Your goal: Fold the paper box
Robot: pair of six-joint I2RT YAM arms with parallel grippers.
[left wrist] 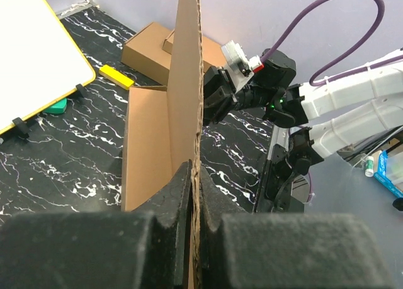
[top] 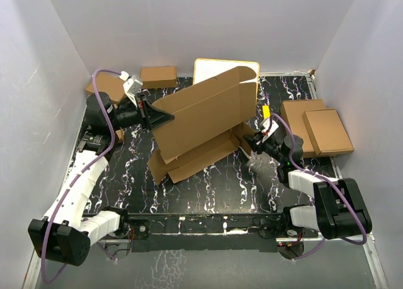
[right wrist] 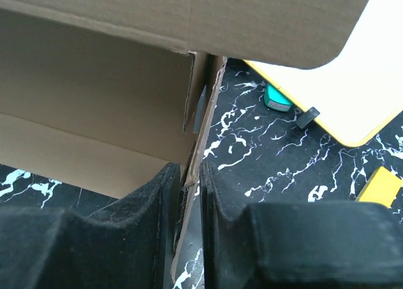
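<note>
The paper box (top: 201, 122) is a large brown cardboard sheet, partly folded, with one long panel raised over the black marble table. My left gripper (top: 165, 118) is shut on the left edge of that raised panel. In the left wrist view the panel (left wrist: 187, 81) stands edge-on between the closed fingers of that gripper (left wrist: 196, 182). My right gripper (top: 253, 140) is at the box's right end. In the right wrist view it (right wrist: 191, 175) is slightly open around a thin side flap (right wrist: 211, 106), with the box's inner panel (right wrist: 94, 100) to the left.
A white board with a yellow frame (top: 220, 68) lies behind the box, with a green object (right wrist: 277, 99) at its edge. A yellow block (top: 267, 111) lies near the right gripper. Small folded boxes sit at the back left (top: 158, 76) and are stacked at the right (top: 318, 126). Grey walls enclose the table.
</note>
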